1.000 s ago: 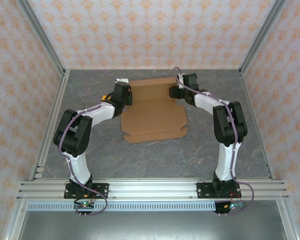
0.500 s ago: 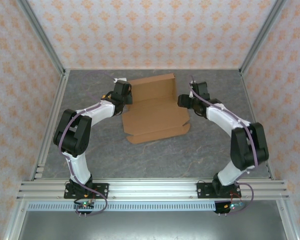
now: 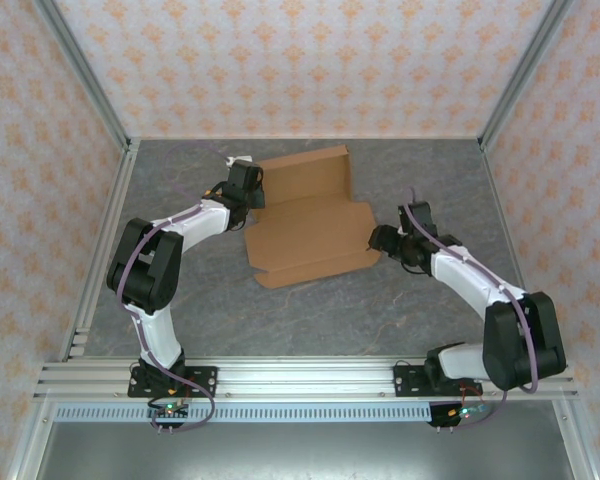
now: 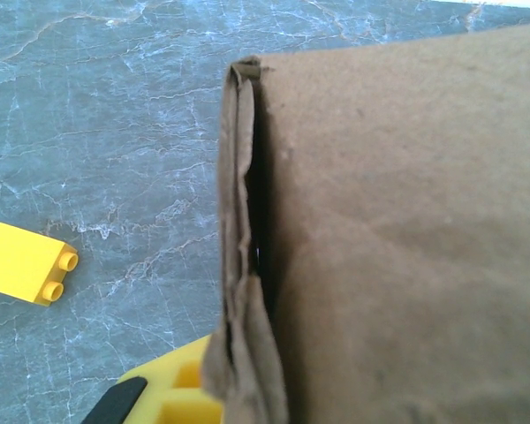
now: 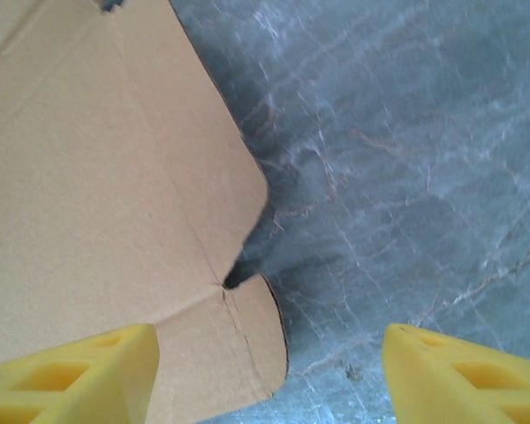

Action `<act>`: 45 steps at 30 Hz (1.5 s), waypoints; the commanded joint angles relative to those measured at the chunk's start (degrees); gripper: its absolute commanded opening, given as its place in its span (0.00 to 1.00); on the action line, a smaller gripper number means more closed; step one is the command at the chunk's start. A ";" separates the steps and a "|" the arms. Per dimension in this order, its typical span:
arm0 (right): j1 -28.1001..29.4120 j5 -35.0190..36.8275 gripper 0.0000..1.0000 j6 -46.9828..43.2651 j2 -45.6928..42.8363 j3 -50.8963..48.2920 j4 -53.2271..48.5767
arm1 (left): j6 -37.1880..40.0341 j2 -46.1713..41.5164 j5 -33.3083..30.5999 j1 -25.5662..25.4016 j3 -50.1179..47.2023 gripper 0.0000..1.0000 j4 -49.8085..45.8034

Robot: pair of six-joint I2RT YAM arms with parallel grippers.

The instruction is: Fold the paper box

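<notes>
1. Left gripper (image 3: 250,196): pressed together, pinching the left edge of the paper box (image 3: 310,232); in the left wrist view one yellow finger (image 4: 172,393) sits against the doubled, crumpled cardboard edge.
2. Right gripper (image 3: 378,240): spread wide, holding nothing; its yellow fingers (image 5: 71,371) straddle the box's right corner, with the notch between two flaps just ahead of them.
3. Paper box: brown die-cut sheet lying mid-table between both arms, front part flat, rear panel tilted up toward the back wall.
4. Small yellow block (image 4: 26,263): has two studs and lies on the table (image 3: 380,310) to the left of the pinched edge, apart from the box.
5. Table: grey, marbled.
</notes>
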 commanded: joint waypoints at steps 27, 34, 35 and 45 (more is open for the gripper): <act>-0.24 -9.39 0.00 6.31 2.37 -5.02 10.20 | -2.48 -2.19 0.51 0.09 1.62 0.31 -1.93; -0.24 -7.84 0.00 2.74 -0.89 -0.84 -0.18 | -3.57 -7.88 3.38 0.02 -1.50 0.65 -2.59; -0.24 -7.72 0.00 2.54 -1.35 -0.30 -1.21 | -3.75 -8.90 4.26 0.11 -2.34 0.70 -2.46; -1.37 -7.26 0.00 -2.81 -4.51 8.20 -13.60 | -4.24 -23.75 20.51 -0.06 -12.13 0.78 -3.22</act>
